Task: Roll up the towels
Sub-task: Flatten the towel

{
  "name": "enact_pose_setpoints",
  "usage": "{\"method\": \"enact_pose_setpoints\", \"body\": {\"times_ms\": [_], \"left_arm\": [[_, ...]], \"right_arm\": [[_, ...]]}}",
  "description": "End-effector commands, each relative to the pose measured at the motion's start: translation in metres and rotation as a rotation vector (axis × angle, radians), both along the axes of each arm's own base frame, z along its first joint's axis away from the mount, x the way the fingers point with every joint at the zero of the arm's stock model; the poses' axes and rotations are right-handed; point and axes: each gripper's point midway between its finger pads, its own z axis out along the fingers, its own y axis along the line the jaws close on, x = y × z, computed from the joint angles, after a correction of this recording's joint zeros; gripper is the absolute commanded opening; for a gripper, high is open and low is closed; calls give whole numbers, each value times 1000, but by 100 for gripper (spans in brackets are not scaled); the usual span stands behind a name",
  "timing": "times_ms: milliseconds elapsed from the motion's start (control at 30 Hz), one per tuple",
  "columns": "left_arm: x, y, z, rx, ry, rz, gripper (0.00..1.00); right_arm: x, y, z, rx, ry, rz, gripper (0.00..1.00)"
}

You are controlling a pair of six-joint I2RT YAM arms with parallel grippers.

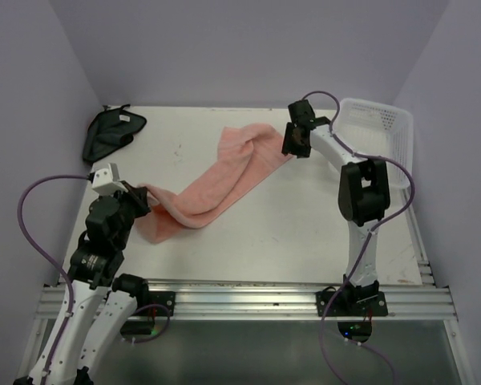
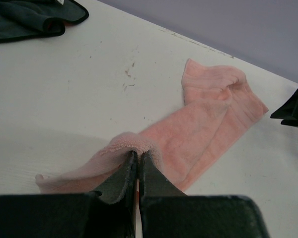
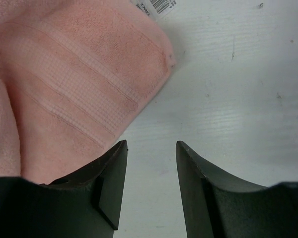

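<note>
Near-left end of pink towel (image 1: pixel 224 172) pinched, far end free.
Left gripper (image 2: pixel 138 156) is clamped on its near-left edge. Right gripper (image 3: pixel 151 148) hangs open and empty over the far-right corner (soft, limp, light: likely best taken at a hem). Dark cloth (image 1: pixel 112 132) lies far left.

White scuffed table (image 1: pixel 305 233). Salmon-pink towel (image 1: pixel 224 176) stretches diagonally across it, near left to far centre. Dark cloth (image 1: pixel 111 132) in far left corner, white basket (image 1: pixel 381 128) far right.
</note>
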Motion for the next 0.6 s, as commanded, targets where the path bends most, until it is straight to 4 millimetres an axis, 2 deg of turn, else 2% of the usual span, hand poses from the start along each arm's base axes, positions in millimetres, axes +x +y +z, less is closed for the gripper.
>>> {"method": "enact_pose_setpoints", "body": {"times_ms": [0,133,233,567], "left_arm": [[7,2,23,-9,-68,16,0],[10,2,20,-3,-56,18,0],[11,1,19,-1,-53,15,0],[20,-5,16,33,-35,-20,0]], "right_arm": [[26,-6,6,-7,-74,-16,48],[31,-7,-15,-20,-42,-15,48],[36,-13,-23,-35,-36,-31,49],[63,-11,-37,-7,-67,-39,49]]}}
